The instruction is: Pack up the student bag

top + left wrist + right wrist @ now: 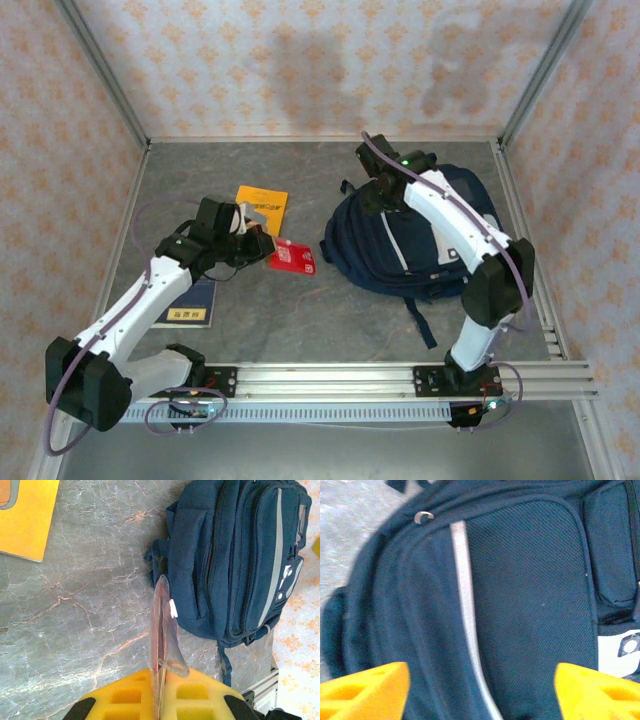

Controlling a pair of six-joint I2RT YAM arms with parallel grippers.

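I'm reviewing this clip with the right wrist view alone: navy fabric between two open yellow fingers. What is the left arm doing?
Observer: The left gripper is shut on a flat red item, left of the student bag.
Operator: Anything else lying out?
Observer: A yellow book lies on the table, beyond that gripper.
Operator: More?
Observer: A blue book lies partly hidden below the left arm.
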